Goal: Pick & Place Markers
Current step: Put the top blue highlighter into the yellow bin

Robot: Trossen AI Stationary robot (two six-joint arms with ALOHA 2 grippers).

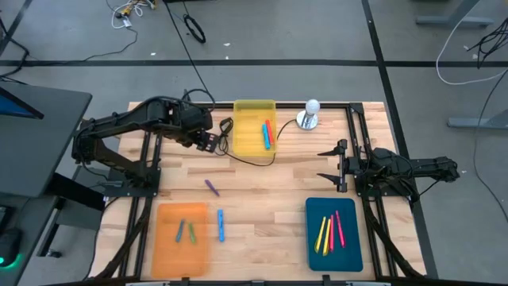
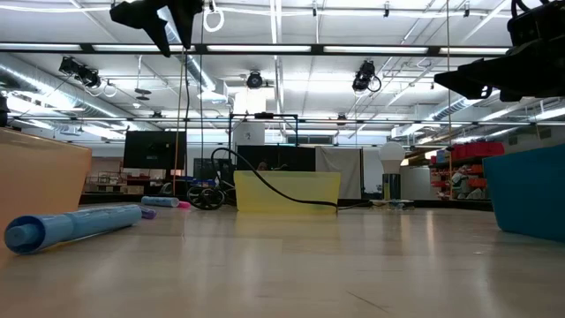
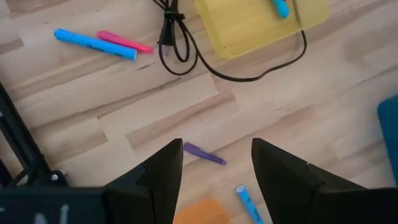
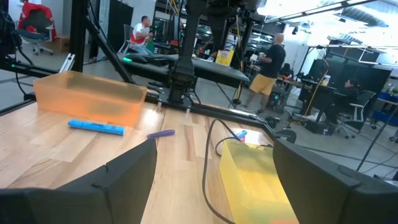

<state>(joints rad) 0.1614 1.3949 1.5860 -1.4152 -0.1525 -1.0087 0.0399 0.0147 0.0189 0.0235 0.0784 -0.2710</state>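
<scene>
My left gripper (image 1: 208, 143) (image 3: 217, 144) hangs open above the table, between the yellow tray (image 1: 254, 125) and the far-left edge. Straight below it, well clear of its fingers, lies a purple marker (image 3: 204, 154) (image 1: 212, 187). A blue marker (image 1: 221, 225) (image 2: 71, 225) lies flat beside the orange tray (image 1: 181, 238). A blue marker (image 3: 93, 44) and a pink marker (image 3: 124, 42) lie together on the wood, hidden under the left arm in the high view. More markers lie inside all three trays. My right gripper (image 1: 329, 165) (image 4: 214, 146) waits open at the table's right side.
A black cable (image 1: 252, 159) (image 3: 249, 76) loops across the wood from the yellow tray's near side. A white ball on a metal base (image 1: 309, 114) stands by the far edge. The teal tray (image 1: 333, 234) sits near-right. Bare wood lies between the trays. People show in the room beyond.
</scene>
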